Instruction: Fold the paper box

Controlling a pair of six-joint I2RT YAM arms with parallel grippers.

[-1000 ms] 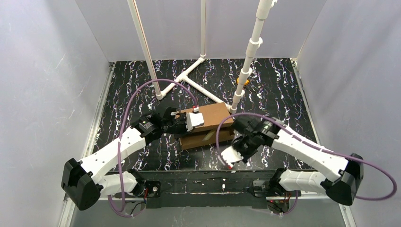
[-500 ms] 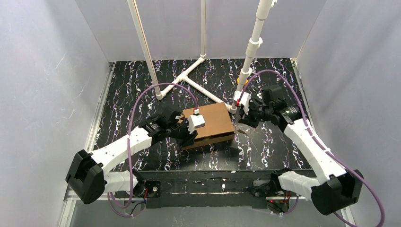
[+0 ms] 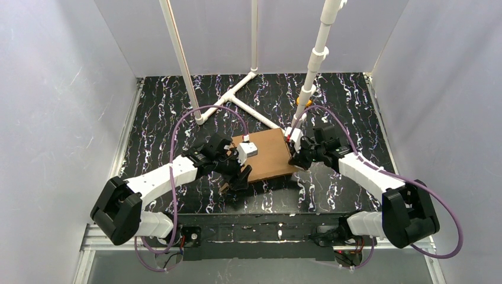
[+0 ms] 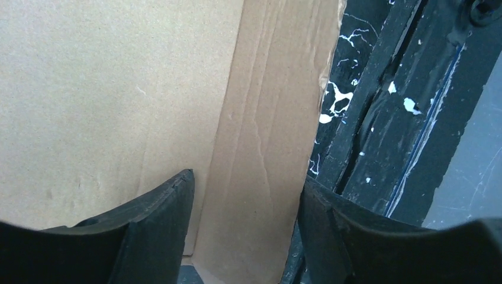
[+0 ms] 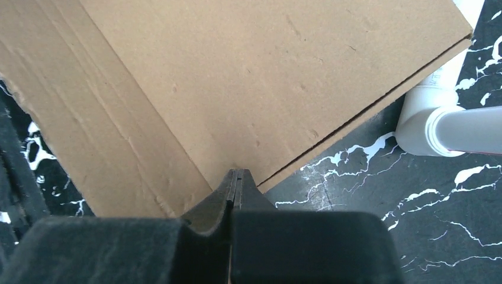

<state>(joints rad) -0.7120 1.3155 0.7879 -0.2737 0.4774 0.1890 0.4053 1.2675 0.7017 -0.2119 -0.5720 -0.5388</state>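
The paper box looks nearly done to me. It sits mid tabletop, just in front of the white pipe frame, with the lid down flat and the walls up. Overhead it reads as a shallow closed rectangle. What's left, as I judge it, is the near side. The left wrist cam shows a creased front strip of cardboard beside the lid panel, and I can't tell whether that strip is tucked in or only lying against the box. The right wrist cam also shows a thin dark seam under the lid at the right-hand edge, so it prob wants one more press to seat.

Arm poses:
- **Left arm:** It reaches in low from the near left, wrist turned over the box's near-left corner. The left gripper is about half open, fingers either side of the front strip and holding nothing.
- **Right arm:** It is stretched fwd and bent in toward the box's right end. The right gripper is fully closed and empty, its tip at the lid's corner edge, touching or v. close to it.
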